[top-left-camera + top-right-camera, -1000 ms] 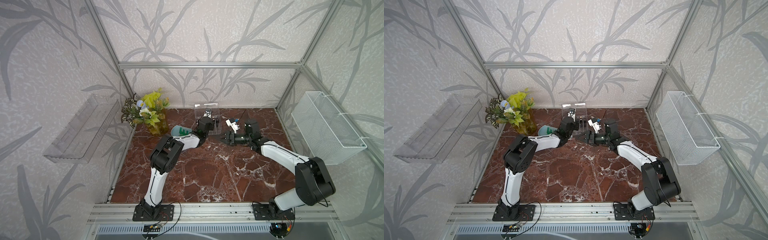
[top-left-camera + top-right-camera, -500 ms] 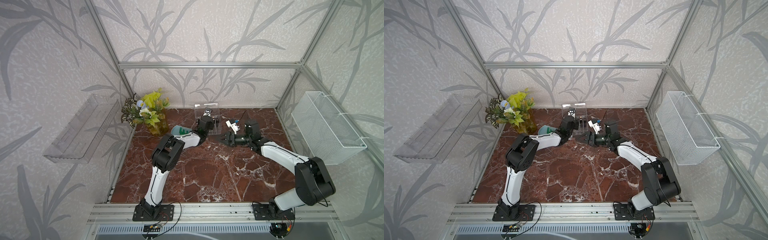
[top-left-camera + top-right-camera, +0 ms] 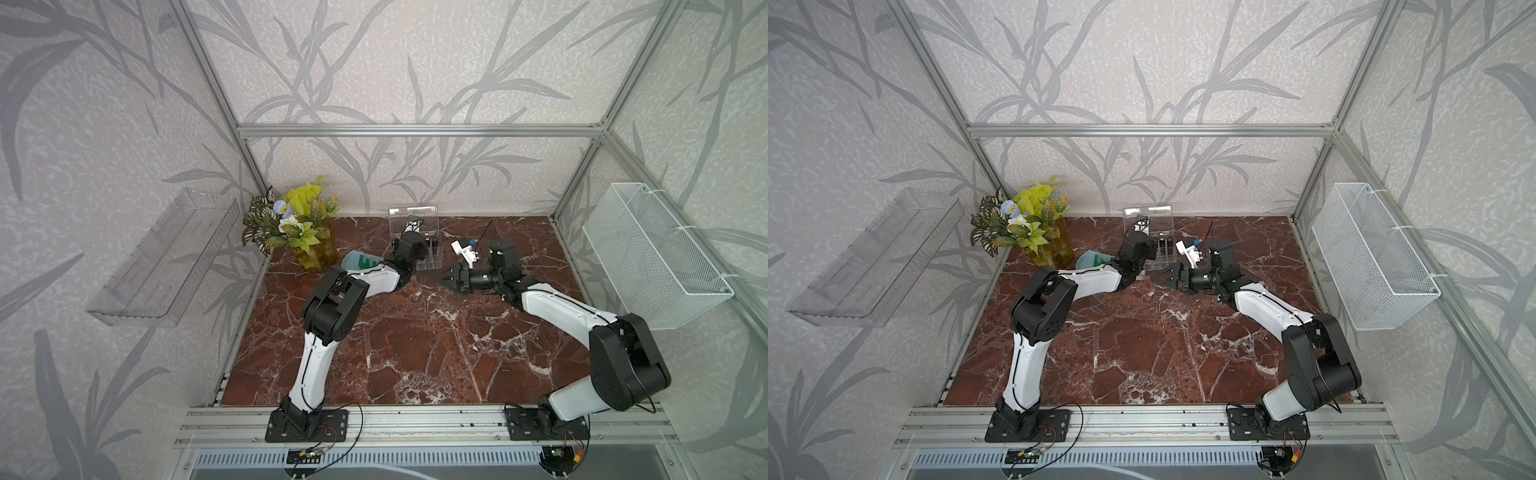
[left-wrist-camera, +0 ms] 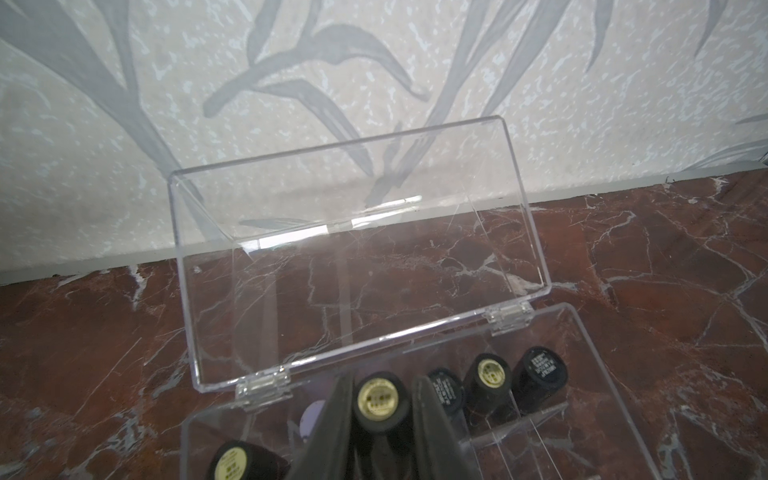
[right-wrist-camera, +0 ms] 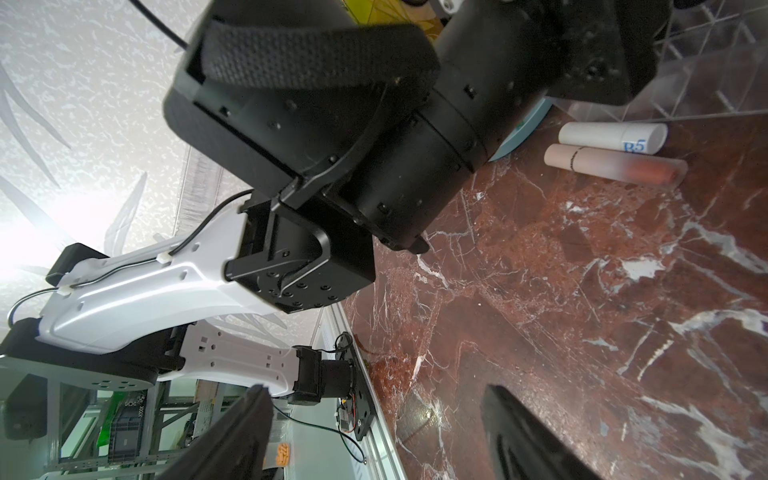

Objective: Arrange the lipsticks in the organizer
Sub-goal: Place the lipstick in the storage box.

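Lipstick [image 4: 381,401] still clenched in L fingers [image 4: 333,428] at organizer [image 4: 507,318], R fingers [image 5: 524,436] released, edged nearer

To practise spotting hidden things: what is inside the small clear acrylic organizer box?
The organizer holds four upright dark lipstick tubes and a pale lilac one. The left gripper, shut on a gold-capped black tube, covers the cells beneath it.

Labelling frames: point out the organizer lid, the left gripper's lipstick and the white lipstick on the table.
organizer lid [image 4: 357,249], left wrist view, panel middle.
held black lipstick [image 4: 381,401], left wrist view, gold end.
white lipstick [image 5: 611,137], right wrist view, barrel.
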`<action>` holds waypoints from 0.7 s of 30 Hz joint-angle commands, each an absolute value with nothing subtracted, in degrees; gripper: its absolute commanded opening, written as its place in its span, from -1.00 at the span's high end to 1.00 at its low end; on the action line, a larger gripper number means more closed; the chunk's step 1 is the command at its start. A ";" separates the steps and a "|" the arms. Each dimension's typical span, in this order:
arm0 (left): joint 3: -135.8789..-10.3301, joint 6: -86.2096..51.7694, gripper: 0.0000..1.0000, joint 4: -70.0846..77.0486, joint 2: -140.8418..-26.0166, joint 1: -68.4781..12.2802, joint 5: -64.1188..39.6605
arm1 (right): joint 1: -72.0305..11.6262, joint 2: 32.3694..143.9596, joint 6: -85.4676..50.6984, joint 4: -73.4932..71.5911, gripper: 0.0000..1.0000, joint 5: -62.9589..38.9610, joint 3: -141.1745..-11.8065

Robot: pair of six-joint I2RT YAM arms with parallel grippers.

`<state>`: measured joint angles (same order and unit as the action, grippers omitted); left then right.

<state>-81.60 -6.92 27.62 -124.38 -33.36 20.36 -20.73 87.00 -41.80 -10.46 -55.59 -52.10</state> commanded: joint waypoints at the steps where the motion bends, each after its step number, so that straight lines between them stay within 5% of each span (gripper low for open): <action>1: -82.36 -7.81 0.69 27.16 -126.04 -33.05 20.39 | -20.50 87.00 -41.48 -11.78 -0.65 -56.52 -51.59; 7: -82.27 -8.24 0.64 26.82 -126.04 -32.81 20.40 | -20.57 87.08 -41.41 -11.78 -0.65 -56.60 -51.64; 15: -81.14 -8.26 0.08 26.95 -124.58 -32.86 20.21 | -20.55 86.19 -39.63 -8.77 -0.65 -55.82 -52.36; 21: -76.23 -9.82 -0.10 27.73 -118.95 -32.84 20.89 | -20.65 84.58 -30.11 5.62 -0.66 -50.65 -56.69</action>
